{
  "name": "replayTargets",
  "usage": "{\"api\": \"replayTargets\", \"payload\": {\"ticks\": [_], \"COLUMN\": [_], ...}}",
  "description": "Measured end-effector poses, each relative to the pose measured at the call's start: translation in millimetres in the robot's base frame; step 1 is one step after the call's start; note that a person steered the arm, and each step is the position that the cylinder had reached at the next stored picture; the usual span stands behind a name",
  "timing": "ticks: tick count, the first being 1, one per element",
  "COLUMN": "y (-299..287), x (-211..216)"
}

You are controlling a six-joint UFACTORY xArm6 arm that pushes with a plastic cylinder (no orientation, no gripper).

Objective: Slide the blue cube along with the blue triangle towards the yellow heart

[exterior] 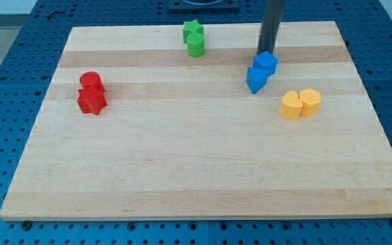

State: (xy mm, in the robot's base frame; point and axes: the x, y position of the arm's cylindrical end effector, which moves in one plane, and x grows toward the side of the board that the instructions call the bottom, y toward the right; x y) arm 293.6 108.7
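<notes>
The blue cube [266, 62] and the blue triangle [255, 79] touch each other on the wooden board [196, 156], right of centre near the view's top. The yellow heart [290, 106] lies to their lower right, with a gap between. My tip [266, 52] sits just behind the blue cube, at its far side, seemingly touching it. The dark rod rises out of the view's top.
A yellow hexagonal block [310, 101] touches the heart's right side. A green star [193, 30] and a green cylinder [195, 45] stand at the top centre. A red cylinder [90, 82] and a red star [91, 101] stand at the left.
</notes>
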Motion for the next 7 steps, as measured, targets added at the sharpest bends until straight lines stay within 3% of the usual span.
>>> {"api": "replayTargets", "payload": {"ticks": [1, 2, 3, 4, 6, 7], "y": [-4.8, 23.1, 63.8, 49.3, -18.0, -18.0], "x": [3.4, -29.2, -0.2, 24.3, -3.7, 17.8]}}
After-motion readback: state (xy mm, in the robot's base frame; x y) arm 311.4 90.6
